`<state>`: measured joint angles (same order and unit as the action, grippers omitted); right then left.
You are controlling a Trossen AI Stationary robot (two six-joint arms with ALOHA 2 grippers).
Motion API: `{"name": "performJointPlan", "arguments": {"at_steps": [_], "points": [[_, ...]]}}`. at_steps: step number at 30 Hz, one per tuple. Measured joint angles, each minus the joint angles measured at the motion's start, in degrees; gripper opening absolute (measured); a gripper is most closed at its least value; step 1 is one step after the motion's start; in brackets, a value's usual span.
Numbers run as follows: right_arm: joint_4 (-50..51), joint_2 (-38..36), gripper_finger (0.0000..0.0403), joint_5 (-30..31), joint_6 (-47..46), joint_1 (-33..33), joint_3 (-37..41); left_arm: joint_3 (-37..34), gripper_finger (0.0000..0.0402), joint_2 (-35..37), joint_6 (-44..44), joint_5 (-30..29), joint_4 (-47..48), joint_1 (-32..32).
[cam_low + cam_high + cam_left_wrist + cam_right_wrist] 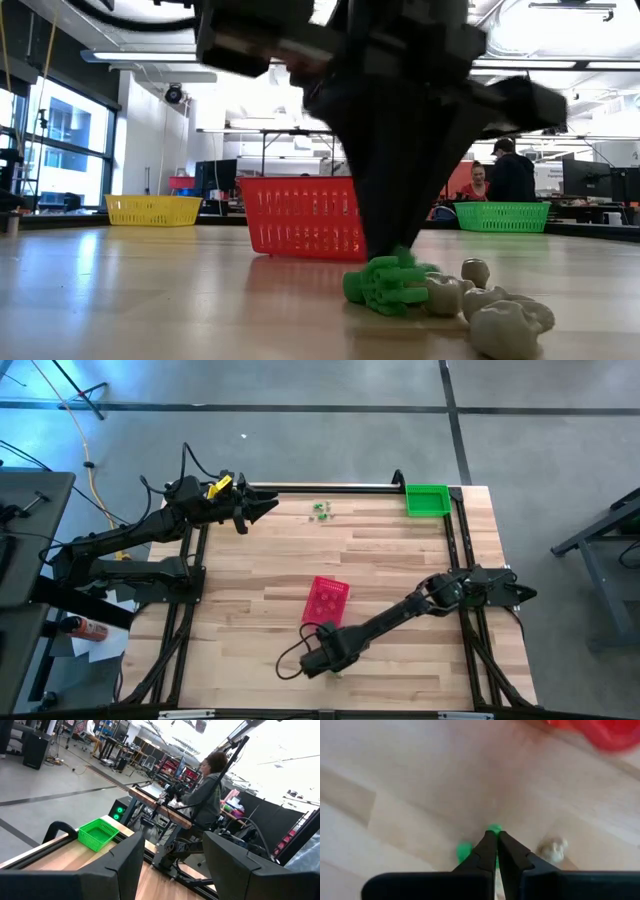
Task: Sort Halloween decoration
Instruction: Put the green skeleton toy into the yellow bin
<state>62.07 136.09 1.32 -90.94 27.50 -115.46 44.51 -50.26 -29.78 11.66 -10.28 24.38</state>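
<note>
Early days by look of it. Right hand (395, 255) down at near edge of counter (400, 560), pinched onto green trinket (385, 285) in small pile with pale ones (480, 300). Still on wood, not lifted. More green bits (322, 510) loose at far edge. Red basket (326, 600) mid-counter, green basket (427, 499) far corner. Left hand (262, 509) part open, holding nothing, waiting at far left.

Green trinket (385, 283) on table, pale trinkets (480, 300) beside
</note>
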Motion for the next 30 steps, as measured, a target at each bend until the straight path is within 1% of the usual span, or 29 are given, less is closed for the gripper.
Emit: {"name": "performJointPlan", "arguments": {"at_steps": [5,7,9,15,17,19,24,27,30], "points": [[1.00,-3.77,0.0001,3.78,1.92,1.38,0.04,0.02,0.0190,0.00,-0.02,0.00,0.00,0.00],[1.15,-6.06,0.0000,6.45,4.05,1.96,0.04,0.02,0.0190,0.00,-0.02,0.00,-0.02,-0.01],[1.18,-8.84,0.0000,9.95,7.03,2.60,0.04,0.02,0.0190,0.00,-0.02,0.00,-0.02,-0.02],[0.78,-16.94,0.0000,20.29,19.92,6.38,0.04,0.02,0.0190,0.00,-0.02,-0.02,-0.02,-0.02],[0.69,-19.06,0.0000,23.26,22.33,7.63,0.04,0.02,0.0190,0.00,-0.02,-0.02,-0.02,-0.02],[0.70,-21.04,0.0000,26.14,22.86,8.80,0.04,0.02,0.0190,0.00,-0.02,-0.02,-0.02,-0.02],[1.08,-23.04,0.0000,32.78,22.47,10.76,0.04,0.02,0.0190,0.00,-0.07,-0.02,-0.04,-0.02],[2.95,-23.08,0.0000,34.33,25.30,10.44,0.04,0.02,0.0190,0.00,-0.22,-0.02,-0.05,-0.07],[7.17,-23.10,0.0000,35.39,28.33,8.74,0.04,0.02,0.0190,0.00,-0.22,0.00,-0.13,-0.07]]}}
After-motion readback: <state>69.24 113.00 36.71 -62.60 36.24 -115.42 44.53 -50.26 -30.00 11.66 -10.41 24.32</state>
